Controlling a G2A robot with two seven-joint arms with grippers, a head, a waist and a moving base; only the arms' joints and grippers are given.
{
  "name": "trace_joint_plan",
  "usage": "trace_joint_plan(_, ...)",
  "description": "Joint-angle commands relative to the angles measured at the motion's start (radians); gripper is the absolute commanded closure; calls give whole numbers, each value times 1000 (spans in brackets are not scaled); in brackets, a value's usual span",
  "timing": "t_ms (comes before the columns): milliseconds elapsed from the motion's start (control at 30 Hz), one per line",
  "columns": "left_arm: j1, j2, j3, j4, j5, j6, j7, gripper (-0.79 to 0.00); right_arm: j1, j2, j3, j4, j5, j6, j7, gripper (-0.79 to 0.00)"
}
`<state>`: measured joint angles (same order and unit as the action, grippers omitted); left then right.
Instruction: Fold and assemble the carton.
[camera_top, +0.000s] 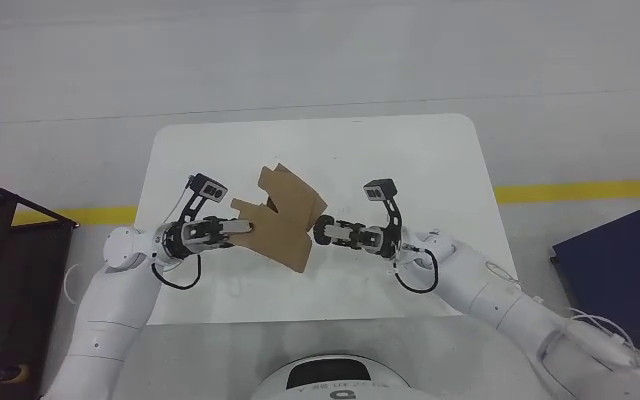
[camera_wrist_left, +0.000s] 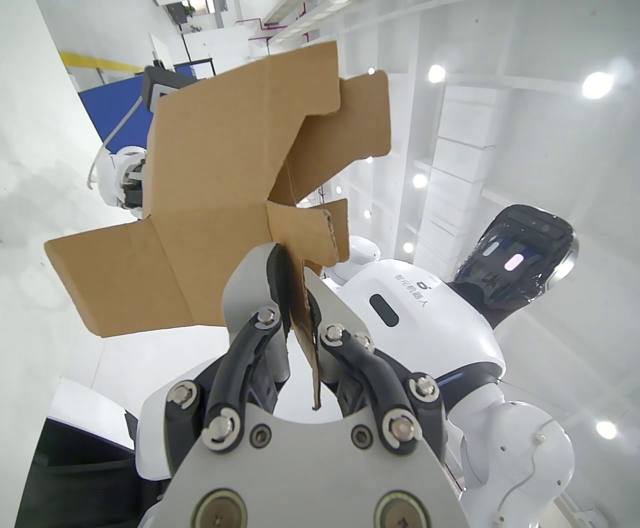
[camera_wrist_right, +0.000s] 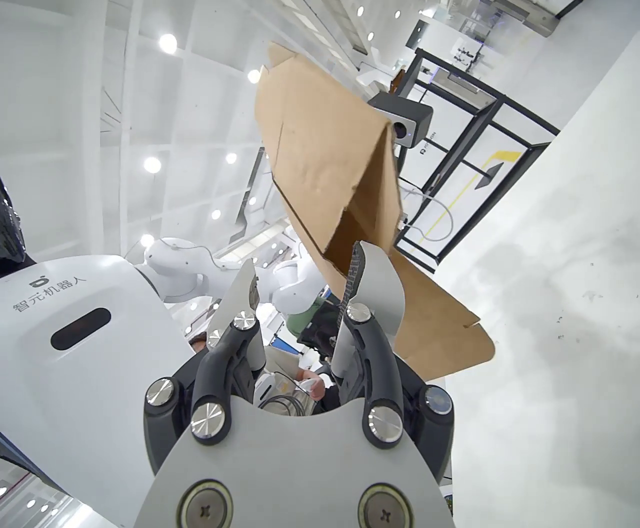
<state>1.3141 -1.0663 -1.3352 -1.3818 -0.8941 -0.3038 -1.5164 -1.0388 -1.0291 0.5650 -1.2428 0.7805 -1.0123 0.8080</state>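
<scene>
Brown carton (camera_top: 288, 215) (in left end effector (camera_wrist_left: 292, 270))

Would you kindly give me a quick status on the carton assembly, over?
Left gripper shut on carton flap. Right gripper open at carton's opposite edge, not clamping. Carton aloft over table, flaps splayed, unassembled. Nothing obstructing.

Matt cardboard carton (camera_top: 288, 225), smooth table (camera_top: 400, 160)

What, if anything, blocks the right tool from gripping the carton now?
Likely nothing, so yes: the right tool is open, the carton edge sits at its tips, and the left tool holds it up.
</scene>
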Motion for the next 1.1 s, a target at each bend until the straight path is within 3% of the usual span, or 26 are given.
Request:
trace_joint_plan(0, 1, 0, 4, 0, 15, 0, 0, 0, 9, -3, -10, 8, 6, 0, 0, -372)
trace_joint_plan(367, 0, 0, 18, 3, 51, 9, -9, 0, 63, -30, -76, 78, 23, 0, 0, -366)
trace_joint_plan(633, -16, -1, 30, 10, 72, 12, -12, 0, 78, -63, -125, 73, 150, 14, 14, -360)
trace_joint_plan(900, -26, 6, 28, 19, 203, -31, 31, 0, 73, -70, -101, 43, 227, 55, 55, -326)
trace_joint_plan(1067, -19, 15, 10, 7, 283, -64, 64, 0, 58, -65, -75, 28, 220, 109, 109, -351)
